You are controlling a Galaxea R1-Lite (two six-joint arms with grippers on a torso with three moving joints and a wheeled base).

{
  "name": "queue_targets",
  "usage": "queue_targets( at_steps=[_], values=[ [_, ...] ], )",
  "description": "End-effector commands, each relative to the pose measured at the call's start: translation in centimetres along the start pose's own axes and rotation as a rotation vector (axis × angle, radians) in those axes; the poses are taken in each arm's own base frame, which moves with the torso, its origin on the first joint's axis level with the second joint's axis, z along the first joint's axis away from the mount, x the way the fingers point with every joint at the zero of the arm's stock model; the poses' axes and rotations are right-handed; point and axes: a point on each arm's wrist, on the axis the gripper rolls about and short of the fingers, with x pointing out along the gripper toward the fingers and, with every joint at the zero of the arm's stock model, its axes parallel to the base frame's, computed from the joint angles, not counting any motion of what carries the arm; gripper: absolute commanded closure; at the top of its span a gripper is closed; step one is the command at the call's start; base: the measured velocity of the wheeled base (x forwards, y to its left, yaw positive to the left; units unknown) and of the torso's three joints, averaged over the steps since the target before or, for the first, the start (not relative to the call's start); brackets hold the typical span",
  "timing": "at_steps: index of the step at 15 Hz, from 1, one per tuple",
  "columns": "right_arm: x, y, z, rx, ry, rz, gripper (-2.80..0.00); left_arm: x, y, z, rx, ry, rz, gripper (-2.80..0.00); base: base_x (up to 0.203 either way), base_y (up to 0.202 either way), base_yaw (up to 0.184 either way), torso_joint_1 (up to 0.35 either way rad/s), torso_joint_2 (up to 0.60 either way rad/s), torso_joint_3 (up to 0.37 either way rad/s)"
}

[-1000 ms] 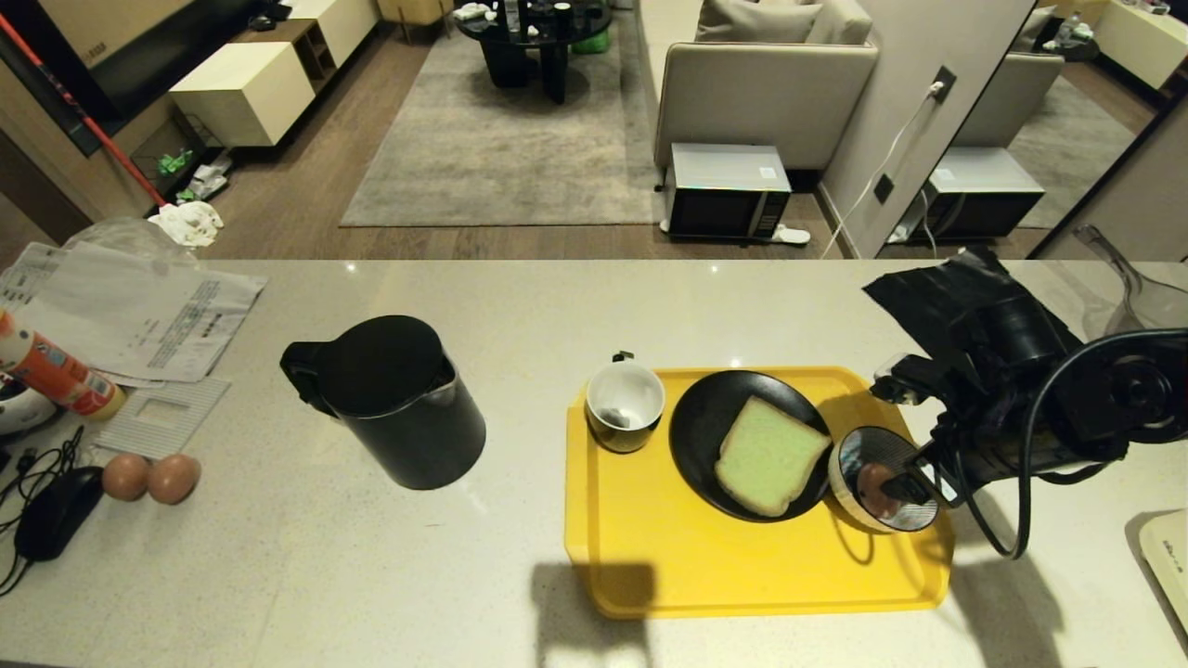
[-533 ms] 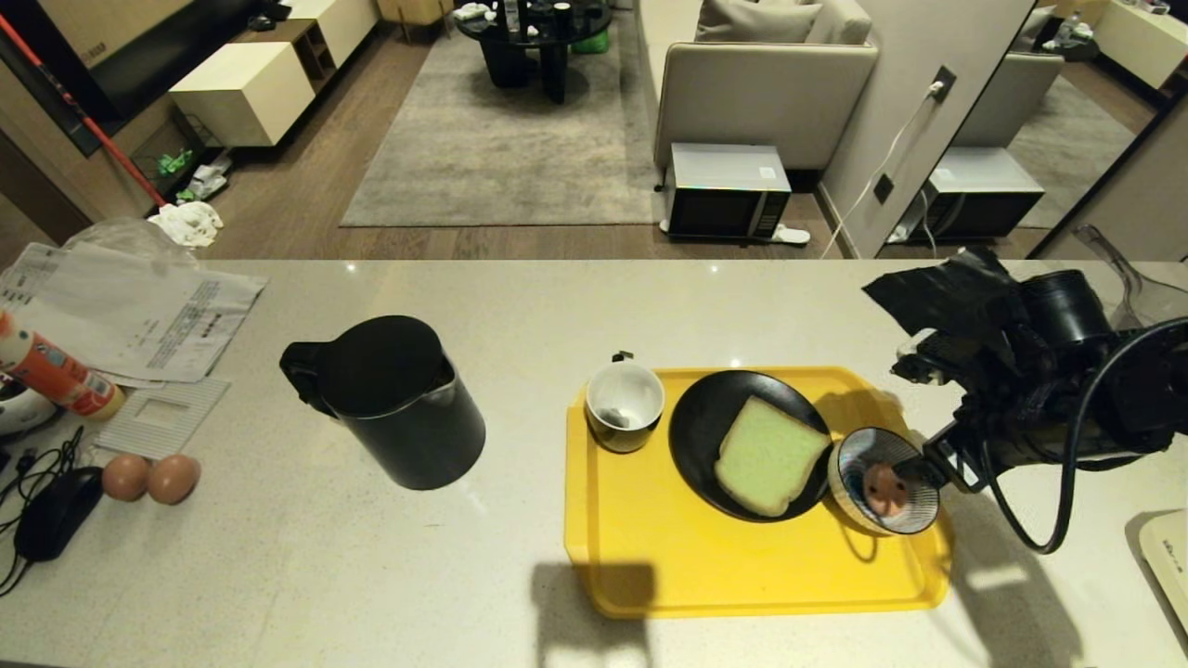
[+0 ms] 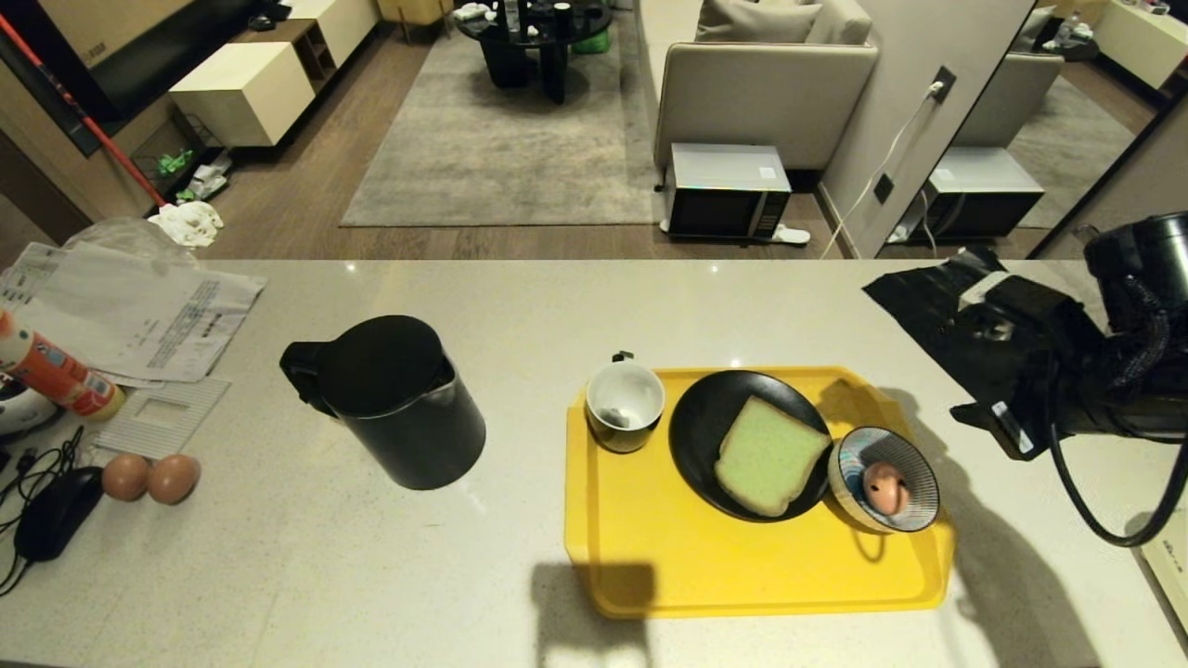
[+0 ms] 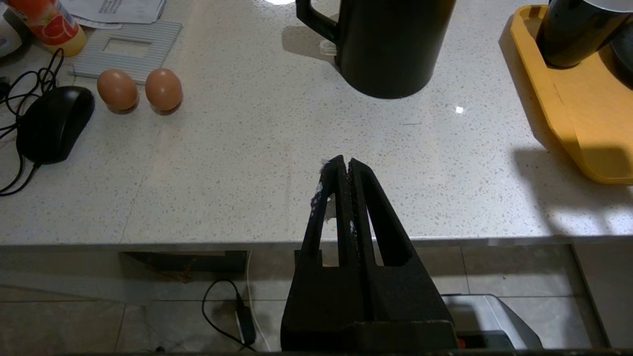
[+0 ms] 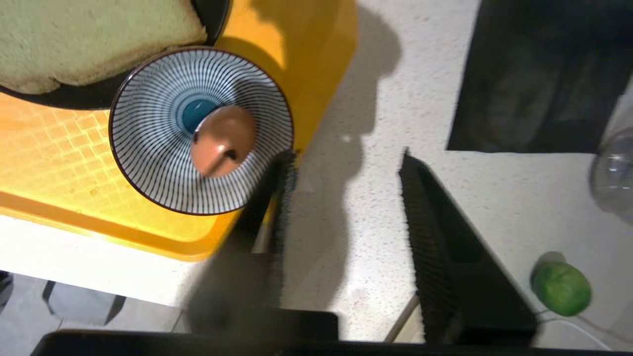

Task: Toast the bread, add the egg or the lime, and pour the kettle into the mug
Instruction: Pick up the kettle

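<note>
On the yellow tray (image 3: 742, 575), the pale green bread (image 3: 768, 455) lies on a black plate (image 3: 696, 436). Beside it, the spotted egg (image 3: 884, 489) rests in a striped bowl (image 3: 919, 482). The mug (image 3: 625, 405) stands at the tray's far left corner, and the black kettle (image 3: 399, 399) is on the counter to its left. My right gripper (image 5: 346, 158) hangs open and empty above the counter, just right of the bowl (image 5: 148, 168) and egg (image 5: 222, 141). The lime (image 5: 561, 288) lies on the counter beyond it. My left gripper (image 4: 343, 162) is shut, parked at the counter's near edge.
Two plain brown eggs (image 3: 150, 477), a black mouse (image 3: 56, 510), papers (image 3: 139, 306) and an orange bottle (image 3: 56, 371) sit at the far left. A black sheet (image 3: 928, 297) and a clear glass vessel (image 3: 1132, 278) lie behind the right arm. A white object (image 3: 1169, 557) is at the right edge.
My right gripper has lifted out of the striped bowl and drawn back to the right, leaving the egg lying in the bowl. The left arm has not moved.
</note>
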Motion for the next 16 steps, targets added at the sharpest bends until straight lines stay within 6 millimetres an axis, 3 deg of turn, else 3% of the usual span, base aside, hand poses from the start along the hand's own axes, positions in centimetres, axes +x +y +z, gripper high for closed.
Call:
queue_targets(
  at_steps=[1, 6, 10, 16],
  values=[
    [-2.7, -0.7, 0.3, 0.015, -0.075, -0.043, 0.00, 0.0, 0.0, 0.0, 0.000, -0.001, 0.000, 0.00, 0.000, 0.000, 0.000, 0.000, 0.00, 0.000],
    [-6.0, -1.8, 0.2, 0.013, -0.148, -0.120, 0.00, 0.0, 0.0, 0.0, 0.001, -0.001, 0.001, 0.00, 0.000, 0.000, 0.000, 0.000, 0.00, 0.000],
    [-6.7, -2.7, 1.4, 0.049, -0.295, -0.226, 0.00, 0.0, 0.0, 0.0, 0.000, -0.001, 0.000, 0.00, 0.000, 0.000, 0.000, 0.000, 0.00, 0.000],
    [-8.1, -5.4, 1.2, 0.335, -0.343, -0.435, 0.00, 0.0, 0.0, 0.0, 0.000, -0.001, 0.000, 0.00, 0.000, 0.000, 0.000, 0.000, 0.00, 0.000]
  ],
)
